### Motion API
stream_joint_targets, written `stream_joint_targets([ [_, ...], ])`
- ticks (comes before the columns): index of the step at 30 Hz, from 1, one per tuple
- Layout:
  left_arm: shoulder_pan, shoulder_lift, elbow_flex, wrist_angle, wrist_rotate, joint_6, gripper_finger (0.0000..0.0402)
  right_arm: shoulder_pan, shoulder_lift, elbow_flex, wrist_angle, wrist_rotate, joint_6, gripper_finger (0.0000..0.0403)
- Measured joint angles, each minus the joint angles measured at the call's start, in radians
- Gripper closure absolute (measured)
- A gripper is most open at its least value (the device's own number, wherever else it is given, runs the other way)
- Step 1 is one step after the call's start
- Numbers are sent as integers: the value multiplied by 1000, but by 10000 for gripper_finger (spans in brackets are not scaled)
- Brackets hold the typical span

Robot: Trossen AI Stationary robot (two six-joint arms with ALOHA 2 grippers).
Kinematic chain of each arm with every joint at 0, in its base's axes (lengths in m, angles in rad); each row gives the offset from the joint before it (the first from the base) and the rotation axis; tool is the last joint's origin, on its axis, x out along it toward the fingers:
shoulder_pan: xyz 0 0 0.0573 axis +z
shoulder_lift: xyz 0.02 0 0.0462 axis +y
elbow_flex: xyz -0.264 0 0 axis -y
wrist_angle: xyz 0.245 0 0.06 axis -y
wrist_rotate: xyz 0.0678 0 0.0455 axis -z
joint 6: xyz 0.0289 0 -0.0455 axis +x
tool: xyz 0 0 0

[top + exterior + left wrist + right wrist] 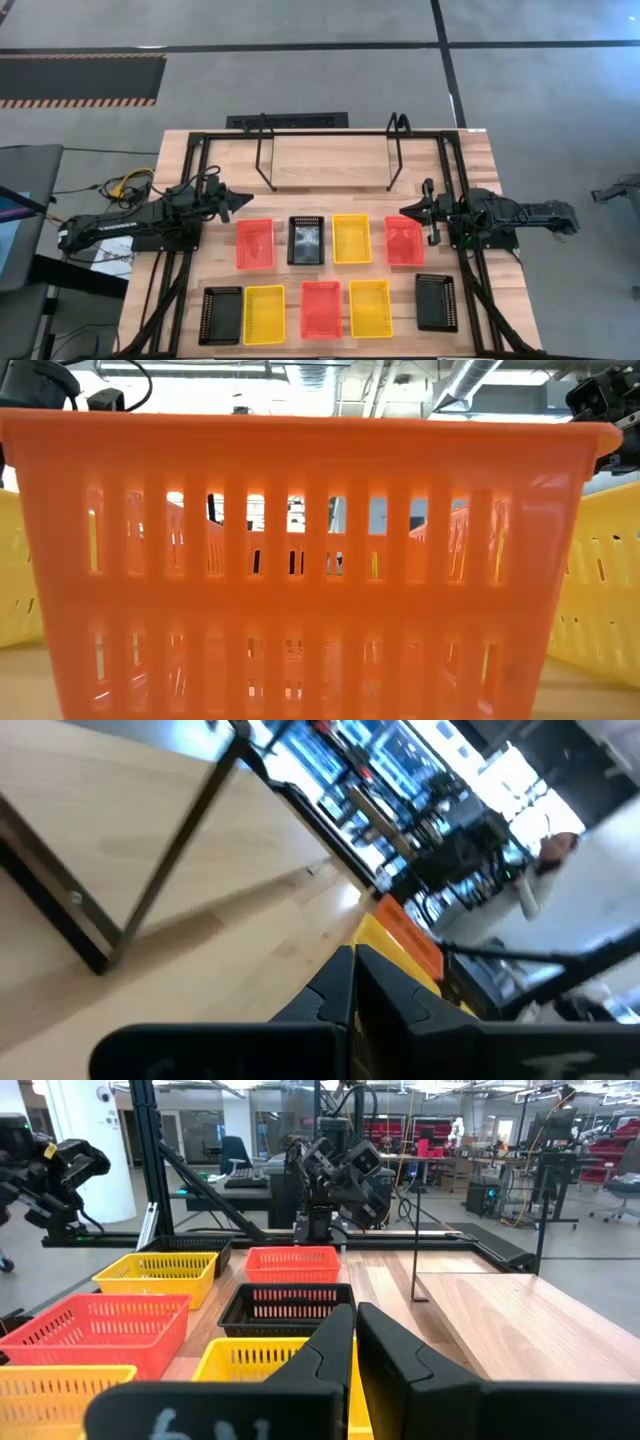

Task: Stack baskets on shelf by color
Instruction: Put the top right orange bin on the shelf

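High view: nine shallow slotted plastic baskets are lying in two rows on the pale wooden table (330, 160), none of them touching the rack.
Rack: the low black metal-rod shelf (328, 150) is standing at the far middle of the table, its two looped uprights rising at either end and its span bare.
Far row, left to right: a red basket (254, 243), a black basket (305, 240), a yellow basket (351, 239) and a second red basket (404, 240) are sitting side by side, slightly apart.
Near row, left to right: a black basket (221, 315), a yellow basket (264, 314), a red basket (321, 308), a yellow basket (370, 308) and, set apart, a black basket (436, 302) are resting along the near edge.
Left gripper (243, 201): it is hovering at the left side, beyond the far row's left end, fingers pressed together, gripping nothing.
Right gripper (408, 211): it is hovering at the right side, just beyond the right-hand red basket, fingers nearly together with a thin gap showing in the right wrist view, gripping nothing.
Low view: the near-row red basket is filling the picture, with yellow baskets flanking it.
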Motion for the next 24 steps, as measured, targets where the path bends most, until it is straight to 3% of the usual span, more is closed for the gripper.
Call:
stream_joint_targets([
  [4, 0, 0, 0, 18, -60, -22, 402, 0, 2, 0, 32, 4, 15, 359],
  [15, 0, 0, 0, 33, -67, -3, 401, 0, 2, 0, 382, 11, 261, 359],
  [24, 0, 0, 0, 32, -62, 18, 401, -17, 2, 0, 438, 41, 269, 359],
])
